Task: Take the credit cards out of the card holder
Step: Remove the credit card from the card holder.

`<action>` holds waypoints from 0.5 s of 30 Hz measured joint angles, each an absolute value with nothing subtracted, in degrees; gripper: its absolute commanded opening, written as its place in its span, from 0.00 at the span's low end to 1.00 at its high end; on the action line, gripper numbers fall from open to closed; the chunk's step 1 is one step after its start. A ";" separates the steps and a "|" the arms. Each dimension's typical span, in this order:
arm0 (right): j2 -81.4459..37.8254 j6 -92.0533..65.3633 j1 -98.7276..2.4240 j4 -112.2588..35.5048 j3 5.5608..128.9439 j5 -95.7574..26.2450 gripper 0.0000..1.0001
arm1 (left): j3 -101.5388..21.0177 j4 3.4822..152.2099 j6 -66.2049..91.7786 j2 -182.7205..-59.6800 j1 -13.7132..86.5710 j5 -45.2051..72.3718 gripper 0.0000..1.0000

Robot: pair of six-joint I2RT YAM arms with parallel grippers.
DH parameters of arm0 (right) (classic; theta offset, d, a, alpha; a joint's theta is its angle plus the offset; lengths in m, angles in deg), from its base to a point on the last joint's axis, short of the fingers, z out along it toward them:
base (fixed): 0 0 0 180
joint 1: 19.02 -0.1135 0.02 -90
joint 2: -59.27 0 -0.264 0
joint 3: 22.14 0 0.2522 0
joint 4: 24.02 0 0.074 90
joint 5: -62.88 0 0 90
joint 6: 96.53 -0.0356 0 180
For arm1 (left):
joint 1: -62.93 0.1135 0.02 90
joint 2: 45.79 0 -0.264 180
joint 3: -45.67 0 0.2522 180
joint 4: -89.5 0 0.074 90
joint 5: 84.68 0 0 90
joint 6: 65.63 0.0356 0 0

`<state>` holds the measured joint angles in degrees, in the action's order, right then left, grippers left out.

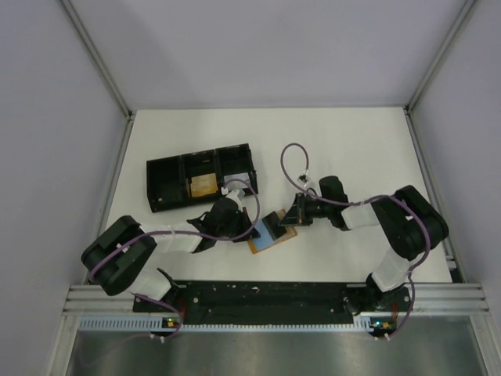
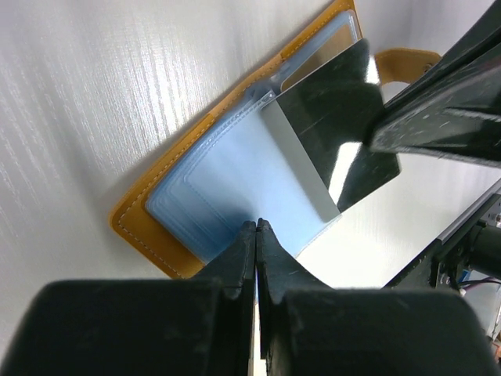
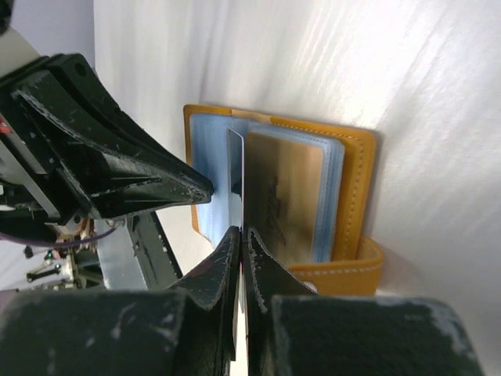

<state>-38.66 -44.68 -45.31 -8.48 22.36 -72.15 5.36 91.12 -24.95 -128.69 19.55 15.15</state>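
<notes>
- Tray of black plastic with three compartments lies at the back left of the white counter in the top view. Its middle compartment holds a flat tan item; the right one holds a pale grey item, and the left one shows only dark floor.
- The card holder lies open on the counter, near the arm bases and apart from the tray. The left claw and right claw meet over it.
- Left wrist view: the left claw's fingers are pressed together, tips on the near edge of the holder's pale blue sleeves. Whether they pinch a sleeve I cannot tell.
- In the same view the right claw, reaching in from the right, is clamped on a shiny credit card that stands tilted above the sleeves, its lower corner at the open pages.
- Right wrist view: that card runs edge-on between the right claw's closed fingers. A gold-toned card sits in a clear sleeve just beside it, inside the orange-tan cover.
</notes>
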 measured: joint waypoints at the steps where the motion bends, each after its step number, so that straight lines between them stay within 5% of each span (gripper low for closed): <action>1: -37.61 -44.35 -44.50 -9.27 22.36 -72.06 0.00 | 5.36 91.14 -24.93 -128.69 19.55 15.15 0.00; 8: -31.42 -42.56 -42.03 -13.09 22.12 -70.14 0.00 | 5.49 90.29 -24.06 -127.53 19.55 14.27 0.04; 11: -28.19 -42.56 -41.75 -15.39 21.53 -69.33 0.00 | 5.67 88.12 -22.46 -124.93 19.55 12.76 0.22; 15: -23.23 -43.52 -41.72 -18.17 21.27 -68.11 0.00 | 5.69 85.61 -18.18 -117.80 18.44 9.11 0.59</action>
<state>-23.23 -43.52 -41.72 -18.17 21.27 -68.11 5.69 85.61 -18.18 -117.80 18.44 9.11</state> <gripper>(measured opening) 0.006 0.380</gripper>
